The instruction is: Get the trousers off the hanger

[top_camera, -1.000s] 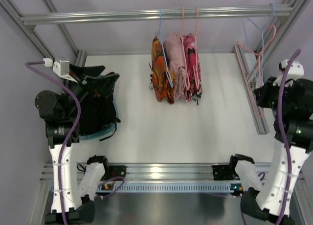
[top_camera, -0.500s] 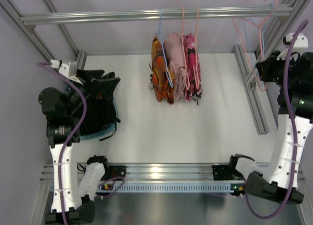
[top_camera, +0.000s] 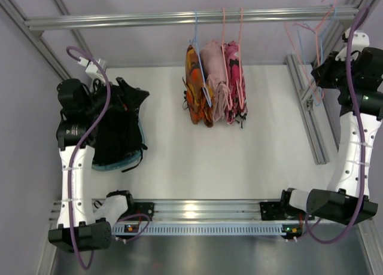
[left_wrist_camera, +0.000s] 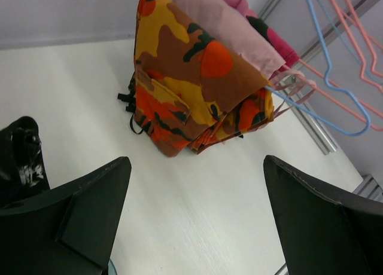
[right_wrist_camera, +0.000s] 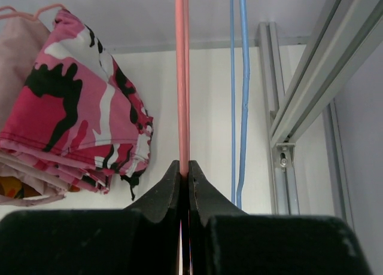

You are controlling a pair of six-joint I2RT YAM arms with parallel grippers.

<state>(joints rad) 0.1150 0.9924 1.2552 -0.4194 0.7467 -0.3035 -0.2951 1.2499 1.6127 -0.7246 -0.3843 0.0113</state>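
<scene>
Now right hand (right_wrist_camera: 184, 167) pinches thin pink hanger (right_wrist_camera: 181, 78); left hand (left_wrist_camera: 196, 160) splayed; black trousers (top_camera: 122, 128) seemingly crumpled.

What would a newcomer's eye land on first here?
Three bright pairs hang from the rail at centre back: an orange camouflage pair, a pale pink pair, a pink camouflage pair. At left, black trousers lie heaped on the table; the right gripper pinches an empty pink hanger at far right.

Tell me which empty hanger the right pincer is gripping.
The pink hanger: its wire runs straight into the shut right pincer. The blue hanger hangs free just beside it, outside the fingers.
</scene>
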